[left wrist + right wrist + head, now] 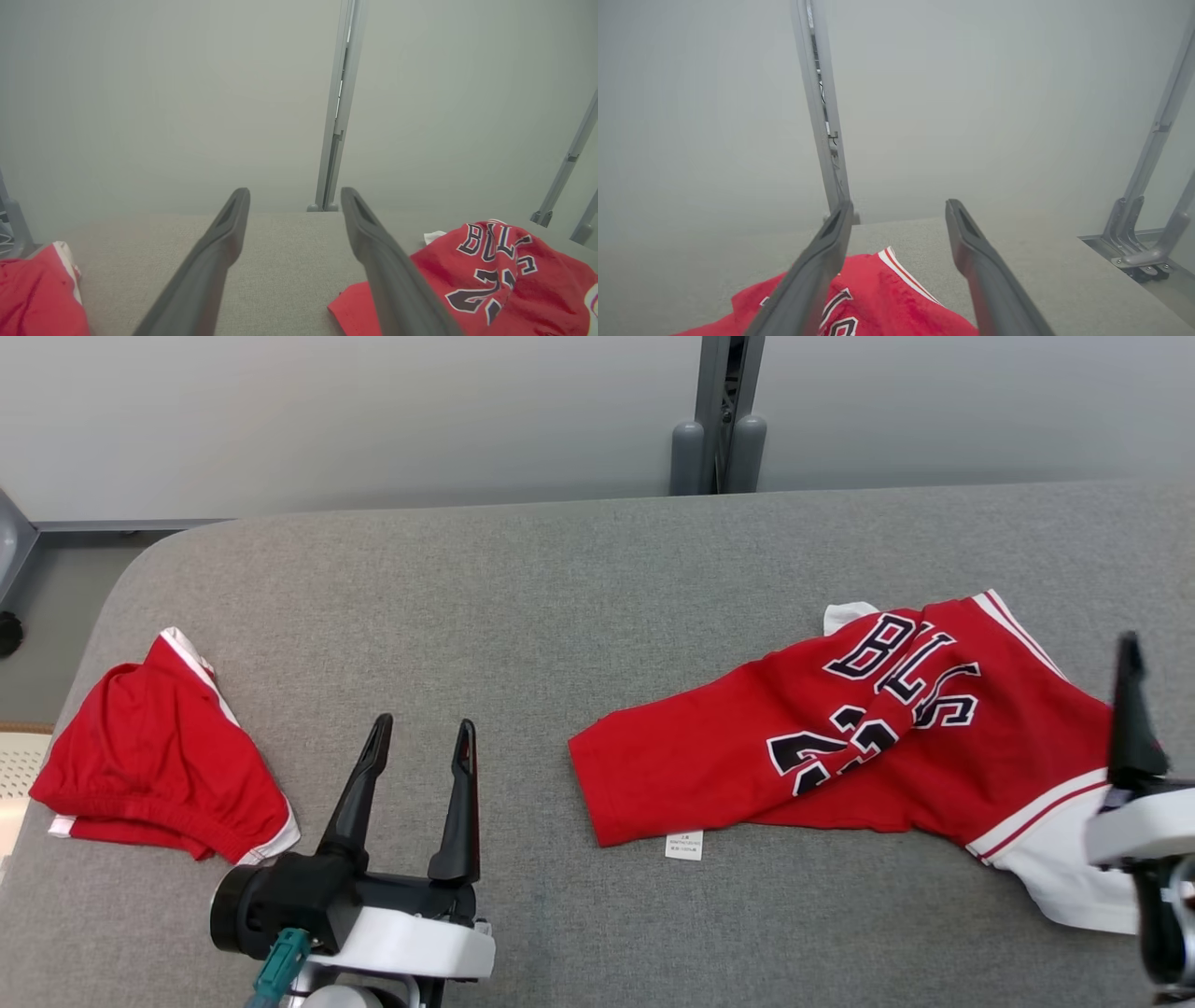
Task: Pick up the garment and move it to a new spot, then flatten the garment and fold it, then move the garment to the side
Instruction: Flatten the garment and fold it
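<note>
Across the right half of the grey fabric-covered surface (pixel 597 569) lies the red jersey (pixel 840 747). It is rumpled and partly doubled over itself, and its long axis runs roughly parallel to the near edge, from mid-surface out toward the right edge. A second piece, the red shorts (pixel 159 756), sits bunched near the left edge, well apart from it.

The left gripper (pixel 424 723) hovers between the two garments near the near edge, fingers spread wide and holding nothing. The right gripper (pixel 900 207) is above the jersey's right end, equally wide apart and empty, with the cloth just below and to its left.

That makes the right arm nearer to the jersey's white-trimmed end, and the left arm nearer to the hem end, where a small white label (pixel 683 846) pokes out. Flattening probably needs one gripper at each end, pulling along that axis.
</note>
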You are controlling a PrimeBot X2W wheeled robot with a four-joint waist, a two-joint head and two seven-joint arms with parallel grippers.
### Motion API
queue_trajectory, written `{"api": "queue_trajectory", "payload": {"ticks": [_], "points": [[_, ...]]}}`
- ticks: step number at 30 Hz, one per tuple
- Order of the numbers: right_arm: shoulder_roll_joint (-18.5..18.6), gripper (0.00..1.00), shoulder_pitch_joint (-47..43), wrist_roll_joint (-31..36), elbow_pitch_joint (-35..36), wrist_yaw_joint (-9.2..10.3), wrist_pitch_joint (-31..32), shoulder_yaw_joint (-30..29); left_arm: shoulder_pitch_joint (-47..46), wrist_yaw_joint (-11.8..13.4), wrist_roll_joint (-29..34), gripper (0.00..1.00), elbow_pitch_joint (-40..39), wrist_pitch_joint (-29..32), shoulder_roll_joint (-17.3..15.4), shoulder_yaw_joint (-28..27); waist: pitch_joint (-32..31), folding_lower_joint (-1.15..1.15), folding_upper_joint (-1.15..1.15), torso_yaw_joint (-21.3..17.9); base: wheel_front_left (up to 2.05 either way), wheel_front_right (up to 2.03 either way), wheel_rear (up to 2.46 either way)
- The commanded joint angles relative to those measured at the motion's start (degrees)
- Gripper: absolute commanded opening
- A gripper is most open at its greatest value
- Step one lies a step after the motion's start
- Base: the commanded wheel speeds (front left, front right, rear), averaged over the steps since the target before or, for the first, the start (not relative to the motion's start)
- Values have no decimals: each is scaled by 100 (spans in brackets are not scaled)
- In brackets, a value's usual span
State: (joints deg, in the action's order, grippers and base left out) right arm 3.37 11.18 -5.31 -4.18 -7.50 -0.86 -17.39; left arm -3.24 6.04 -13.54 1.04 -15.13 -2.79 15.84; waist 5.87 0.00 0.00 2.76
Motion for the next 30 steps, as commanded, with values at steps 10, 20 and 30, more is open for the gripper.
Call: {"api": "queue_trajectory", "payload": {"ticks": [10,20,30], "points": [[-3,100,-638,-509,725,2,-912,1622,-53,-3,-58,100,-138,-3,-18,-90,-101,0,0,-140,0,0,0],[-28,100,-1068,-782,471,2,-1378,2291,51,19,-115,100,-49,-3,-19,-165,-121,0,0,-203,0,0,0],[-34,100,-960,-748,475,1,-1442,2330,-1,-43,-85,100,3,-3,-19,-186,4,0,0,-228,0,0,0]]}}
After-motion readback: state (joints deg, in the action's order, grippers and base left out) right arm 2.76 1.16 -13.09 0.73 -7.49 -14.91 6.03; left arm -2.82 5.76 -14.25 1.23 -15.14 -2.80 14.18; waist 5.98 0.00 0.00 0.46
